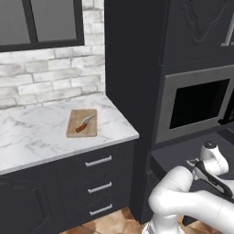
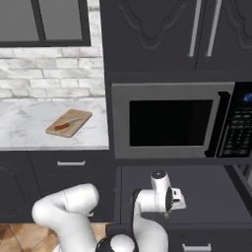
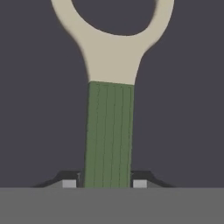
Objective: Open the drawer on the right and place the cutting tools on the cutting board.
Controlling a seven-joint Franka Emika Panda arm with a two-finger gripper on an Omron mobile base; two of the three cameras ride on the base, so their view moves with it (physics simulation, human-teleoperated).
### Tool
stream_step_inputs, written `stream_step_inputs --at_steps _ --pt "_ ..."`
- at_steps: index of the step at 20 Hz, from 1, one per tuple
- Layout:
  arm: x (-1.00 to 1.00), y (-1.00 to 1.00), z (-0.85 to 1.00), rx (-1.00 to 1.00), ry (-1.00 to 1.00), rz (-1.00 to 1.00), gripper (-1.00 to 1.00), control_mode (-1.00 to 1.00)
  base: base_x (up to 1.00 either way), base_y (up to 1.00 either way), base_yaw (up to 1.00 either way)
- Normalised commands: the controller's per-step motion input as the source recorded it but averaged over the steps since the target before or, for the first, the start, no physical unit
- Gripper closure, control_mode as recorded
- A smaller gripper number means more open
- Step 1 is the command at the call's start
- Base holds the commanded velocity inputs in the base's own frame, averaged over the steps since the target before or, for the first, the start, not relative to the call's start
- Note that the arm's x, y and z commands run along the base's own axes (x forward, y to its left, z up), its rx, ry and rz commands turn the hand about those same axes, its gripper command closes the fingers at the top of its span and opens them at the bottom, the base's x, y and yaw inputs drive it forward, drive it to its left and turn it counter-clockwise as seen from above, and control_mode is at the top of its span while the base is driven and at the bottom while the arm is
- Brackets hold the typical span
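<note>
- Gripper point(image 3: 109, 183) sits low inside the open drawer point(image 2: 197, 197), its two dark fingertips point(image 3: 70, 183) on either side of the peeler point(image 3: 109, 131)'s green handle; the jaws stand narrowed close to the handle, but whether they actually pinch it I cannot tell.
- Peeler lies flat on the dark drawer floor, pale Y-shaped head pointing away from the hand, handle centred between the tips.
- Risk: the hold is on the handle, well back from the head, so on lifting the heavier head could droop or pivot, and the tool could slip out.
- Risk: lifting before the jaws are firm would leave it behind.
- Knife point(image 1: 84, 124) already rests on the cutting board point(image 1: 73, 130), on the counter point(image 1: 36, 132) well to the left; a careless drop could knock it or land off the small board.
</note>
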Motion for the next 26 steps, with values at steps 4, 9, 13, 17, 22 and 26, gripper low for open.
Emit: stream_step_inputs --at_steps 4,9,13,17,22,26 --pt "-0.95 -0.13 -0.65 0.00 0.00 -0.01 1.00 -1.00 0.00 0.00 0.00" --pt "-1.00 -0.31 0.05 0.07 -0.04 -0.09 1.00 -1.00 0.00 0.00 0.00" --pt "-0.51 0.00 0.97 0.13 -0.22 -0.14 1.00 -1.00 0.00 0.00 0.00" --pt "-0.02 0.24 1.00 0.06 -0.29 -0.17 1.00 -1.00 0.00 0.00 0.00" --pt "-0.10 0.26 1.00 0.01 -0.17 -0.14 1.00 -1.00 0.00 0.00 0.00" --pt "-0.41 0.02 1.00 0.00 -0.03 -0.10 1.00 -1.00 0.00 0.00 0.00"
